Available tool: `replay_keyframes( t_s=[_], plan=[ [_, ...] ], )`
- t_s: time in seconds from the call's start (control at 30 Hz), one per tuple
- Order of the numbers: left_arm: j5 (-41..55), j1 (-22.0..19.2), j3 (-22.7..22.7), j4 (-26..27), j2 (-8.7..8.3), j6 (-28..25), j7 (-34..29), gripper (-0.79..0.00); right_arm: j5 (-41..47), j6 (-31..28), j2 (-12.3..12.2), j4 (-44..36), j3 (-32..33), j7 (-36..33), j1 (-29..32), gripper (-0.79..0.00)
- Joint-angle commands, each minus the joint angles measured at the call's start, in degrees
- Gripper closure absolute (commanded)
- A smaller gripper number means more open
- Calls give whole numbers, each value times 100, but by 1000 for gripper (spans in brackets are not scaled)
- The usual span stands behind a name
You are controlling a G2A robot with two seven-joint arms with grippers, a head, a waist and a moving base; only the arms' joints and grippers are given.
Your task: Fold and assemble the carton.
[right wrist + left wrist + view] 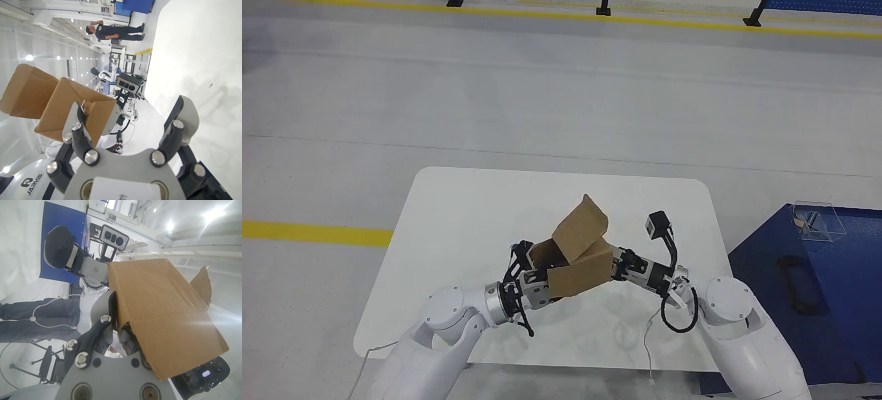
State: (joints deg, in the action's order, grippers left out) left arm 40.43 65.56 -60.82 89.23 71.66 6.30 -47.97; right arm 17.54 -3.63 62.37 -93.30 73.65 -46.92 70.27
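A brown carton [577, 255] is held up above the white table [462, 220], partly folded, with one flap [580, 225] sticking up. My left gripper [534, 280] is at its near left side. In the left wrist view the carton [160, 306] fills the space at my left gripper [121, 317], whose visible finger [111, 306] presses a carton wall; the other finger is hidden behind the cardboard. My right gripper [614, 266] is at the carton's right side. It stands open [128, 104], one finger [77, 113] touching the carton [75, 106], the other well apart.
A blue cabinet [802, 290] stands right of the table with a clear plastic holder [817, 220] on it. The table's far half and left side are bare white surface. A yellow line [312, 233] runs along the floor at the left.
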Motion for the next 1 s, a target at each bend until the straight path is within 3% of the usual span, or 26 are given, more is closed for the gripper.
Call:
replay_keyframes(
  t_s=[0.0,0.7,0.97],
  plan=[
    [-1,-5,9,-2,2,8,-4,0,28,-20,3,-3,-3,6,-19,-785],
    [357,-26,42,-89,34,116,-92,0,568,-190,84,155,-210,164,-119,-785],
    [600,-70,-29,-172,38,191,-206,0,982,-323,70,252,85,183,-10,-785]
  ],
)
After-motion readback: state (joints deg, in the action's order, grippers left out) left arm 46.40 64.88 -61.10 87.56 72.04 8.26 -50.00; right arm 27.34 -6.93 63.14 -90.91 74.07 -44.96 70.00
